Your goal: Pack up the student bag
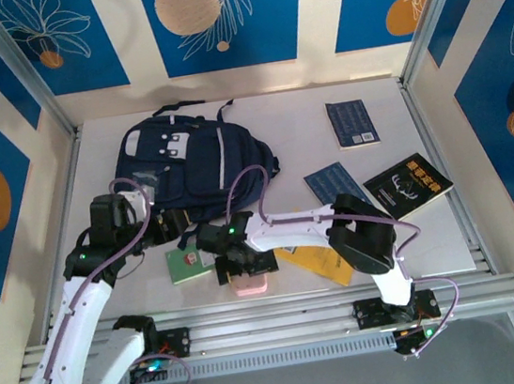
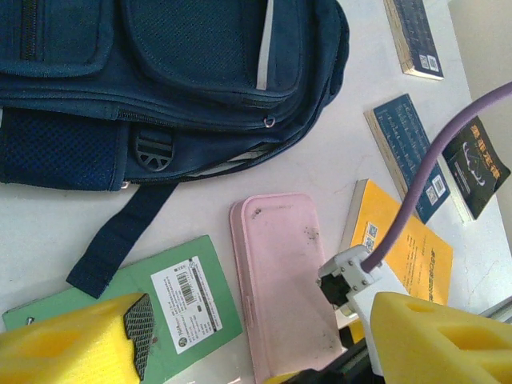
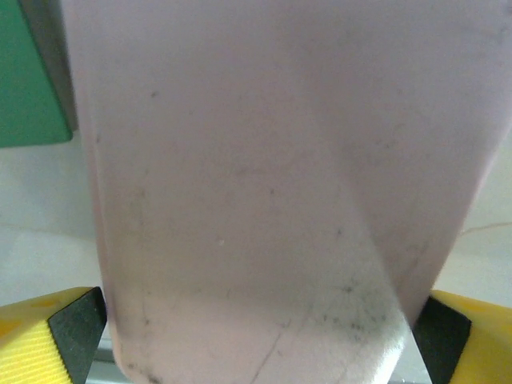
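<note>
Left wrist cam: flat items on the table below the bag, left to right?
green book → pink case → yellow book → black book. The blue book above the yellow one overlaps it sideways, so I left it out.

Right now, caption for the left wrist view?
Open left fingers over a pink case flanked by a green book and an orange book, navy bag beyond.

A pale pink case (image 3: 264, 184), scuffed with dark specks, lies lengthwise on the white bench (image 3: 40, 232). The right tool (image 3: 256, 340) straddles its near end with jaws spread wide and a black pad (image 3: 76, 328) just beside each long edge. A green book (image 3: 28, 80) lies beside the case's left edge.
</note>
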Tool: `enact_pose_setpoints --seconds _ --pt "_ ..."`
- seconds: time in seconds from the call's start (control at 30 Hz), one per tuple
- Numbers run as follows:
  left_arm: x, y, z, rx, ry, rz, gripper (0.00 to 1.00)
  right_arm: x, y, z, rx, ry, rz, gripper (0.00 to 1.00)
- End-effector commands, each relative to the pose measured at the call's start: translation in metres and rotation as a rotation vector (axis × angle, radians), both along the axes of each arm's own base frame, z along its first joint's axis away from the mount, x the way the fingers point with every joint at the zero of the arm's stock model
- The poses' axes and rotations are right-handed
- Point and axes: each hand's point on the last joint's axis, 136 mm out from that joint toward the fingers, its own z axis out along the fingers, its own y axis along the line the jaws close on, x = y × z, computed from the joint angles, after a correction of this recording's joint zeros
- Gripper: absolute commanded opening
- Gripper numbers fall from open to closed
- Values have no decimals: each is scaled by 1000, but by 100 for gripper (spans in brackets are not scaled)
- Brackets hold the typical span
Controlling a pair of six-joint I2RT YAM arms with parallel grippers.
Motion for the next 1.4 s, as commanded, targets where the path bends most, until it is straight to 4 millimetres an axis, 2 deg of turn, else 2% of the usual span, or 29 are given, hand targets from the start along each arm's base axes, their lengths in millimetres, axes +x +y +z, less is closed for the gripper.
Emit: enact_pose_setpoints --seconds 0.0,0.23,0.37,0.5,0.7,0.93,1.1,1.23,1.37 --pt "-2 -1 -5 18 -8 -27 72 -7 -6 -19 -43 53 -36 100" --pt "-2 -1 -6 18 -2 -25 72 -3 -12 -38 -105 46 -67 100" --pt "-2 1 -8 26 5 -11 74 4 -22 -32 -111 -5 -88 93" --pt "0 1 -9 14 22 11 77 14 -30 -12 -72 -93 -66 85" --pt "8 -16 -18 -127 97 20 80 26 -29 27 40 -205 69 85" --pt "24 -44 2 -299 95 -66 84 35 -31 75 227 -343 196 85" --pt "31 -71 15 -397 100 -165 84 27 -25 104 433 -391 280 86" --pt "26 -93 24 -423 90 -241 84 24 -29 118 511 -405 297 85" --pt "21 -110 30 -440 81 -289 83 24 -35 121 510 -408 297 85"
